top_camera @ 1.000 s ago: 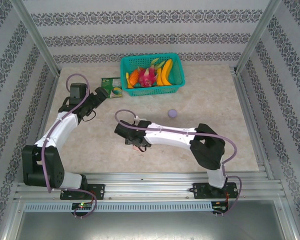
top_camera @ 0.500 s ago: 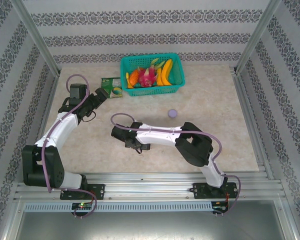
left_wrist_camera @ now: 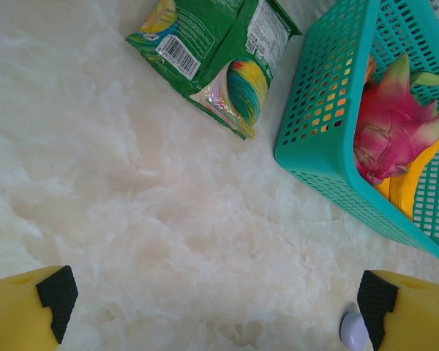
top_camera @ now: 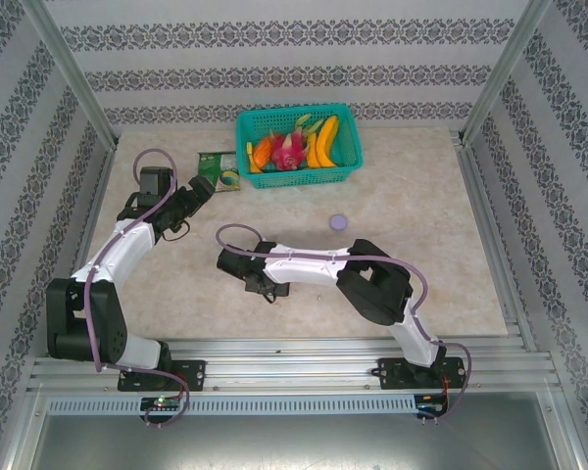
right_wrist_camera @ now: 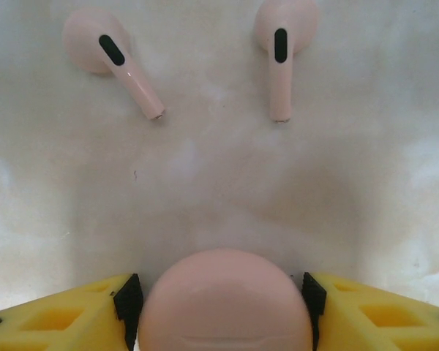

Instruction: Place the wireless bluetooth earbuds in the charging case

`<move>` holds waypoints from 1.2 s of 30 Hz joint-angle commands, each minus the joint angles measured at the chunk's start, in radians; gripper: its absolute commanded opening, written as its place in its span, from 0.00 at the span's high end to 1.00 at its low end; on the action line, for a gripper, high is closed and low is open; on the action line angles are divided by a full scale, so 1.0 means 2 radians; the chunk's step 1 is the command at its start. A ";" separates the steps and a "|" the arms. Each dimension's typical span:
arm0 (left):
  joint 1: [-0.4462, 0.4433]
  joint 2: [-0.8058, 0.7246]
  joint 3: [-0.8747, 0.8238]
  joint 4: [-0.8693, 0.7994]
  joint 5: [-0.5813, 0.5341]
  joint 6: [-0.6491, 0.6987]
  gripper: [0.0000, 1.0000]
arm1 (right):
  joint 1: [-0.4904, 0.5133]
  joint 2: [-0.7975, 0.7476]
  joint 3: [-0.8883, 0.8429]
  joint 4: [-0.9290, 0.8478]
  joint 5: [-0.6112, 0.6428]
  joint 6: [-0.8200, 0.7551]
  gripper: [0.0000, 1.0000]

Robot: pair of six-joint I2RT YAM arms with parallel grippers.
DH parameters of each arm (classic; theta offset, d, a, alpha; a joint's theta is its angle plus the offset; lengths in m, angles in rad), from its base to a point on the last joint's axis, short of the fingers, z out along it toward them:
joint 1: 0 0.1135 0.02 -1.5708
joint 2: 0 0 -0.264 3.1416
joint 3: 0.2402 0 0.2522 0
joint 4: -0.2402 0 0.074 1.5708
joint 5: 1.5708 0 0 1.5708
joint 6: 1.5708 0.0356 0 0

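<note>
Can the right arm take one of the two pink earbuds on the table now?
Probably not yet. The pink earbuds lie just ahead of the right gripper with nothing between, but its jaws are closed on the round pink case, so it has no free grasp.

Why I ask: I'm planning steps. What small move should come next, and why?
Probably bring the left gripper over to open the case: the right gripper pinches it, lid apparently shut, the earbuds lie loose on the table ahead, and the left gripper is open.
</note>
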 commanded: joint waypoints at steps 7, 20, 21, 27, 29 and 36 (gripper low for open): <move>0.005 -0.013 -0.025 0.025 0.010 -0.007 0.00 | 0.005 -0.008 -0.024 0.025 0.006 0.025 0.55; 0.001 -0.055 -0.088 0.114 0.058 -0.038 0.00 | 0.007 -0.145 -0.147 0.041 0.086 0.028 0.57; -0.003 -0.059 -0.092 0.119 0.064 -0.040 0.00 | 0.003 -0.159 -0.162 0.047 0.089 0.026 0.57; -0.041 -0.066 -0.109 0.154 0.079 -0.041 0.00 | -0.031 -0.224 -0.237 0.074 0.097 0.019 0.56; -0.059 -0.065 -0.121 0.178 0.074 -0.041 0.00 | -0.047 -0.242 -0.259 0.088 0.096 0.009 0.56; -0.126 -0.056 -0.145 0.236 0.050 -0.032 0.00 | -0.119 -0.280 -0.318 0.131 0.073 -0.035 0.55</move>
